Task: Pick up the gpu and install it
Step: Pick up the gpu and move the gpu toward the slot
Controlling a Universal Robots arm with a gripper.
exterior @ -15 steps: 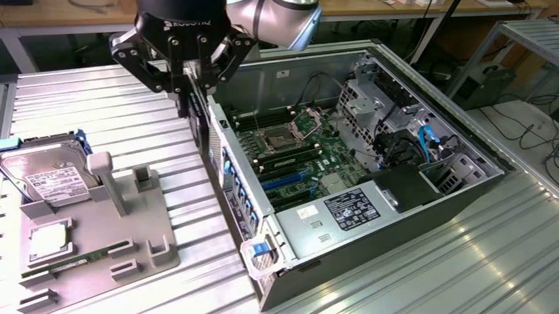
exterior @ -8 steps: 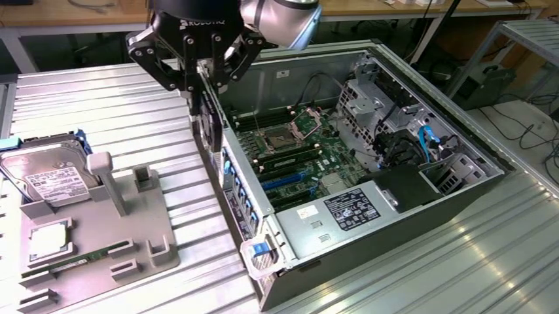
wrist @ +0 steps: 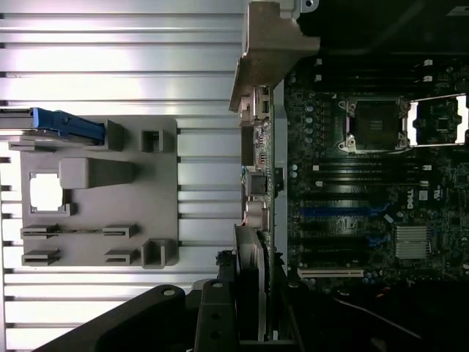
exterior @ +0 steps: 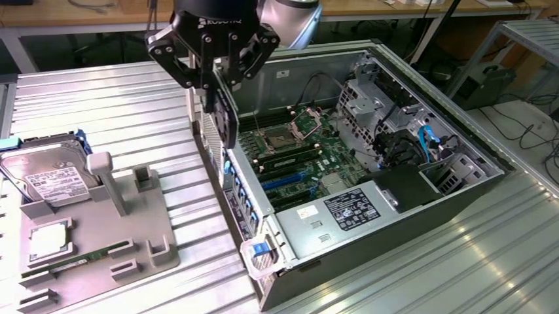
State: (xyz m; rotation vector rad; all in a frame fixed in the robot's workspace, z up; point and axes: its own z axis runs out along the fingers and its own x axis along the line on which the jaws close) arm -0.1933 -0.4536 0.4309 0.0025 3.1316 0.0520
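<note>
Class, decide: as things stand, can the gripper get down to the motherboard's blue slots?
Probably yes: the case lies open, nothing covers the blue slots, and the gripper, shut on the gpu, hangs above its edge.

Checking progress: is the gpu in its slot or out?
Out. The gripper holds the gpu on edge over the case rim, not in the motherboard.

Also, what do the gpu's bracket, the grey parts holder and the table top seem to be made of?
The bracket of the gpu: probably sheet metal, pale silvery and dull, with a folded end. The grey parts holder: likely plastic, even matte grey with blocky moulded posts. The table top: looks like aluminium, ribbed, with bright bands of reflected light.
</note>
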